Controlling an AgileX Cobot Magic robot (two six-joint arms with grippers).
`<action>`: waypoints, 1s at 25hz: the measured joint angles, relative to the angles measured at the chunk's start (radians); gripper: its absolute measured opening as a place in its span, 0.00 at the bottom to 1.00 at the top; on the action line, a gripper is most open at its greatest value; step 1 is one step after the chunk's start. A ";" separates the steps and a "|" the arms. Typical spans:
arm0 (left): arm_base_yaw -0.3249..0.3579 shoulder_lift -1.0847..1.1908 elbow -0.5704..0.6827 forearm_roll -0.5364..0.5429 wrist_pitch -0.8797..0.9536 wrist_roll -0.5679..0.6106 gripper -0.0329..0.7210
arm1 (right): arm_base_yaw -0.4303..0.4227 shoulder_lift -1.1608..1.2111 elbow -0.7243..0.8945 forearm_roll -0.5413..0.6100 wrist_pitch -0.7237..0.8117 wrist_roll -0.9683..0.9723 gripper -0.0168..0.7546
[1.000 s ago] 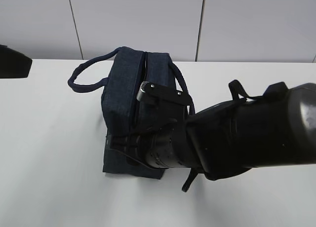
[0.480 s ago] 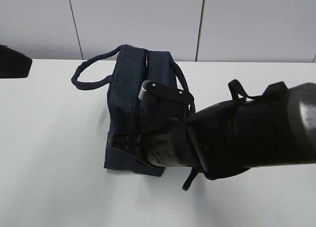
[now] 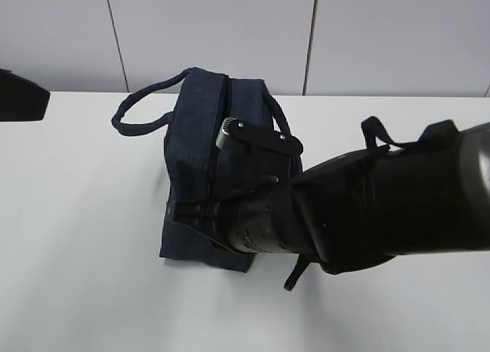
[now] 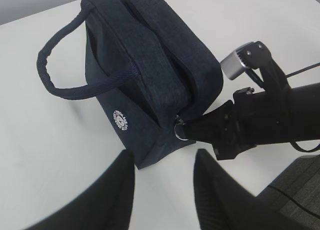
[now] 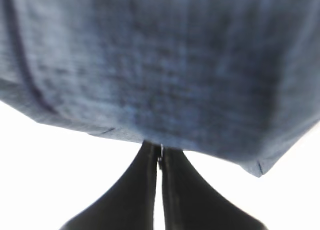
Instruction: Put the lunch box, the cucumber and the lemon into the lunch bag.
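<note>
From outside, your lunch bag (image 3: 207, 161) is standing on the white surface (image 3: 76, 252), its top zip looking closed, contents hidden. Left wrist: your left gripper (image 4: 162, 190) is hovering nearby, jaws apart, empty. Right wrist: your right gripper (image 5: 160, 162) is pressing its jaws together at the bag's ring pull (image 4: 181, 131).

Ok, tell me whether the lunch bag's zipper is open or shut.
Shut, as far as visible: the lunch bag shows a closed top seam with no gap, and the ring pull sits at its near end, at the right gripper.
</note>
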 joint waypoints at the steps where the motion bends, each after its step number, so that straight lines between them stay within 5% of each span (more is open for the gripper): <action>1: 0.000 0.000 0.000 -0.002 0.000 0.000 0.40 | 0.000 -0.008 0.000 0.000 0.005 -0.002 0.02; 25: 0.000 0.015 0.000 -0.002 -0.014 0.000 0.40 | 0.000 -0.178 0.084 0.000 0.132 -0.034 0.02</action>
